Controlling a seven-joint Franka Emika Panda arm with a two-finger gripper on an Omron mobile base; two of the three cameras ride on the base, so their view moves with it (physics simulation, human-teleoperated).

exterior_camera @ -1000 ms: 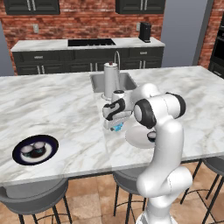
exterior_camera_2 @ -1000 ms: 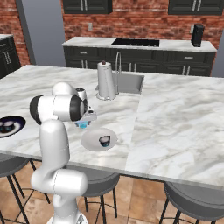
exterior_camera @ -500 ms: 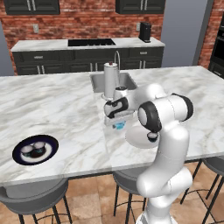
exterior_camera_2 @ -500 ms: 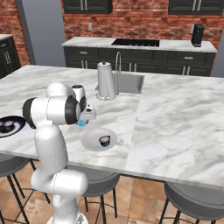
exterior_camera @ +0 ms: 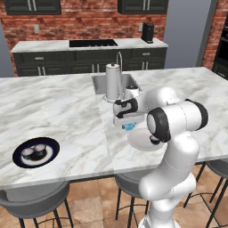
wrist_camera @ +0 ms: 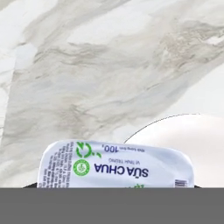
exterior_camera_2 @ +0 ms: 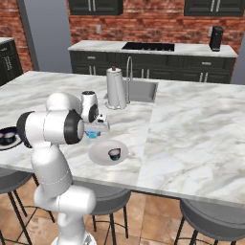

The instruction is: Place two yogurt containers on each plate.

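Observation:
My gripper (exterior_camera: pixel 127 124) is shut on the light blue boxy yogurt container (exterior_camera: pixel 129 127), low over the counter at the left rim of the whitish grey plate (exterior_camera: pixel 139 141). The hand view looks down on the container's printed lid (wrist_camera: pixel 116 166), with the plate (wrist_camera: pixel 192 138) just beyond it. One dark yogurt container (exterior_camera_2: pixel 114 153) stands on that plate (exterior_camera_2: pixel 98 152). The navy plate (exterior_camera: pixel 50 153) lies at the front left of the island and carries two dark containers (exterior_camera: pixel 27 152) (exterior_camera: pixel 39 149). The same navy plate (exterior_camera_2: pixel 10 143) shows at the left edge of the right base view.
A paper towel roll on a holder with a knob (exterior_camera: pixel 113 82) stands beside the sink (exterior_camera: pixel 130 81) behind my hand. Stools (exterior_camera: pixel 35 200) line the island's front edge. Bare marble stretches between the two plates.
The jaws have narrowed onto the light blue container. The hand has moved right, toward the whitish plate while the elbow shifted slightly.

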